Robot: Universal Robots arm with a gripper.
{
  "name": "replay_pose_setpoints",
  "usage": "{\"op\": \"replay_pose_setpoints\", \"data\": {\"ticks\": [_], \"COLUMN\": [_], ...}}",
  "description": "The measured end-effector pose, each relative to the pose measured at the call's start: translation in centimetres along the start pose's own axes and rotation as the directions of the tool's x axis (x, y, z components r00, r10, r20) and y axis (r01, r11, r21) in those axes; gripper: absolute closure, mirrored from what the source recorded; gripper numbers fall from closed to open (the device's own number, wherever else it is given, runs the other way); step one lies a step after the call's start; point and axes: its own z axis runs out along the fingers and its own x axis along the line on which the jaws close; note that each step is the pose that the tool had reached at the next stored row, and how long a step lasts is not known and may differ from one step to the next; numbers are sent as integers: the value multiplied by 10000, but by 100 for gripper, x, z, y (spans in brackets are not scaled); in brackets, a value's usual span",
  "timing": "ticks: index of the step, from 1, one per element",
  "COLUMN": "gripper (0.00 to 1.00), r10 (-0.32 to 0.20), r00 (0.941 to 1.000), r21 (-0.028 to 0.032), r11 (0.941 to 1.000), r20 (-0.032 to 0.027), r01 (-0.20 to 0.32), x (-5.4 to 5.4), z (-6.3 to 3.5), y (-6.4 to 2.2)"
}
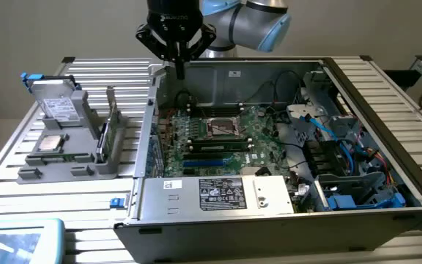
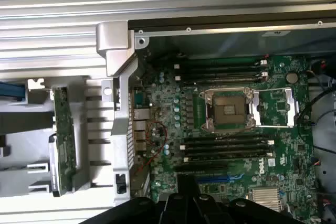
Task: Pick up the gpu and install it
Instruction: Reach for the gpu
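The gpu [image 1: 109, 127] stands on edge in a grey holder [image 1: 72, 165] on the slatted table, to the exterior view's left of the open computer case [image 1: 284, 220]. In the wrist view the gpu [image 2: 64, 132] shows as a thin green board seen edge-on, outside the case wall. My gripper [image 1: 179, 70] hangs over the case's back left corner, fingers pointing down, shut and holding nothing. It is well above and behind the gpu. The gripper [image 2: 187, 183] also shows in the wrist view as dark, pressed-together tips over the motherboard [image 2: 236, 145].
The grey holder also carries a silver hard drive [image 1: 61, 107] and a processor chip [image 1: 50, 144]. Inside the case are the motherboard [image 1: 211, 140] with its socket [image 1: 222, 127], a power supply [image 1: 218, 192] at the front and cables and drive bays [image 1: 343, 159] at the exterior view's right.
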Motion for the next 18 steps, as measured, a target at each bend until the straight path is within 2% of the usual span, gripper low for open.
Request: {"op": "replay_pose_setpoints", "data": {"ticks": [13, 18], "gripper": [89, 89], "r10": [0, 0], "r00": [10000, 10000], "r21": [1, 1], "r11": [10000, 10000], "r20": [1, 0], "r01": [0, 0], "x": [3, 133], "z": [0, -3], "y": [0, -9]}}
